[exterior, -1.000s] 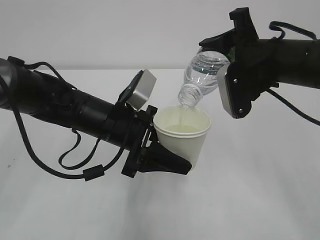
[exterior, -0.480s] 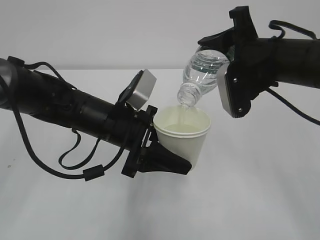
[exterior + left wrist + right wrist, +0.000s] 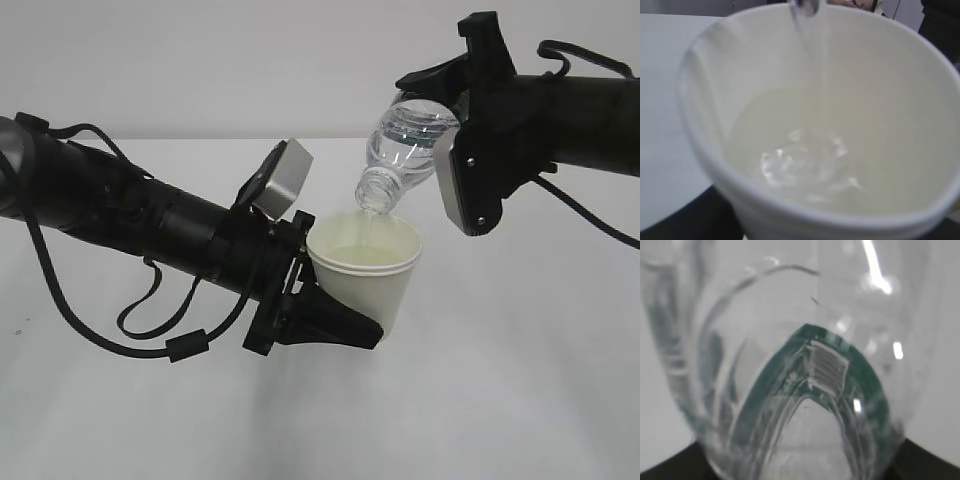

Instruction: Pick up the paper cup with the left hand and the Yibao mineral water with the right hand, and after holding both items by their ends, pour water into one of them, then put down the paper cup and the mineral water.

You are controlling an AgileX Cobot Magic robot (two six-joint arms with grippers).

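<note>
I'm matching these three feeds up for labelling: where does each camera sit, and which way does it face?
Exterior: above the table, angled down, side-on; both arms, left gripper holding the paper cup, right gripper tilting the bottle.
Left wrist: looks into the cup; hardly any arm visible.
Right wrist: pressed against the bottle; dark gripper edges below.
Shared: cup, bottle.

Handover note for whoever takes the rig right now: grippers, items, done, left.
Left hand: shut on the paper cup, gripping its lower part and holding it upright above the table.
Right hand: shut on the Yibao mineral water, tilted mouth-down over the cup's rim.
Done: both items picked up and lifted; pour under way. A thin stream shows in the left wrist view, and water pools in the cup bottom.
Left: finish the pour, tip the bottle upright, then set cup and bottle down on the table and release.
</note>
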